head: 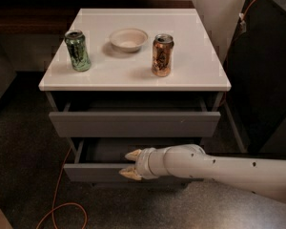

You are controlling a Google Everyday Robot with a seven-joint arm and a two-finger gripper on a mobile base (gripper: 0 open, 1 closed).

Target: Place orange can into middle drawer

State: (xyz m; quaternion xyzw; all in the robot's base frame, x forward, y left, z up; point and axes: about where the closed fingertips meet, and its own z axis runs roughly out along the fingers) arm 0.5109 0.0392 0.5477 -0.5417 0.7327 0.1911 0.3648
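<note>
The orange can (162, 55) stands upright on the white cabinet top (200, 70), right of centre. The middle drawer (93, 172) is pulled out partway below the slightly open top drawer (133, 124), and its grey interior shows. My gripper (129, 163) is at the middle drawer's front rim, pointing left, with one fingertip (132, 154) over the drawer's inside and the other in front of the drawer front. It is open and holds nothing. It is far below the can.
A green can (77, 50) stands at the left of the top and a shallow beige bowl (128, 38) at the back middle. An orange cable (57, 199) lies on the dark floor at the left. A dark unit (267, 80) stands close on the right.
</note>
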